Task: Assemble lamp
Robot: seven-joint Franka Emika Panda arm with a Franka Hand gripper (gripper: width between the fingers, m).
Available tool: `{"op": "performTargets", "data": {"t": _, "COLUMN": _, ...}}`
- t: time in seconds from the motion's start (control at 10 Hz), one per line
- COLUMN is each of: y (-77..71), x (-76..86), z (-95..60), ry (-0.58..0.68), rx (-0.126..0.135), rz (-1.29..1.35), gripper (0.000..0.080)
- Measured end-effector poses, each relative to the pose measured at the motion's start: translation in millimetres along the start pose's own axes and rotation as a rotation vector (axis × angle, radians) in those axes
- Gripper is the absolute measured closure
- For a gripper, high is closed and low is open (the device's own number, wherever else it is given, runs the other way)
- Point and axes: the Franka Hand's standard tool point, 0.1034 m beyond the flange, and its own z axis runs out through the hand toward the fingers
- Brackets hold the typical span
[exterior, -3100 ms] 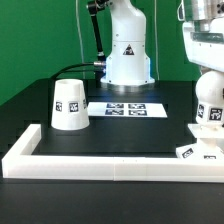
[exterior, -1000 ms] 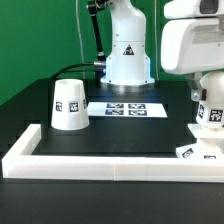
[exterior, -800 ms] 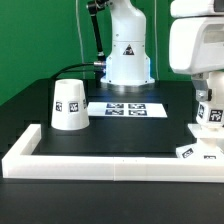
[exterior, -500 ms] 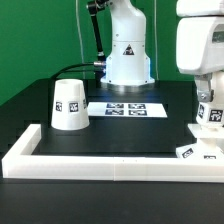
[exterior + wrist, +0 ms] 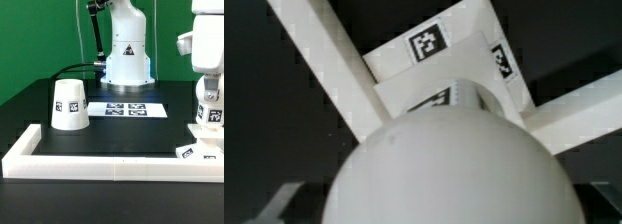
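Observation:
My gripper (image 5: 209, 98) is at the exterior view's right, shut on the small round bulb (image 5: 210, 113), which has a square tag on its side. It holds the bulb upright just over the low base block (image 5: 192, 152) at the front right. In the wrist view the bulb (image 5: 438, 160) fills the space between my dark fingers (image 5: 267, 200), and the tagged base block (image 5: 455, 40) lies beyond it. Whether the bulb touches the base is hidden. The tapered cone shade (image 5: 68, 104) stands alone at the left.
The marker board (image 5: 125, 108) lies at the back middle, in front of the arm's white pedestal (image 5: 128, 55). The long low white border rail (image 5: 100, 165) runs along the front and up the left side.
My hand has turned above the bulb. The bulb, base and shade stay where they were.

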Motion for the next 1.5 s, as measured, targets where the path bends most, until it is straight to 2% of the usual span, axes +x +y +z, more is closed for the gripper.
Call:
{"op": "performTargets", "data": {"t": 0.5, "y": 2.1, "x": -3.3, "z": 0.3, "ry": -0.001, "rx": 0.000, "rz": 0.080, "gripper": 0.0222}}
{"op": "performTargets", "data": {"t": 1.5, "y": 4.0, "x": -6.4, "z": 0.6, "ry": -0.004, "rx": -0.002, "rz": 1.141, "gripper": 0.0220}}
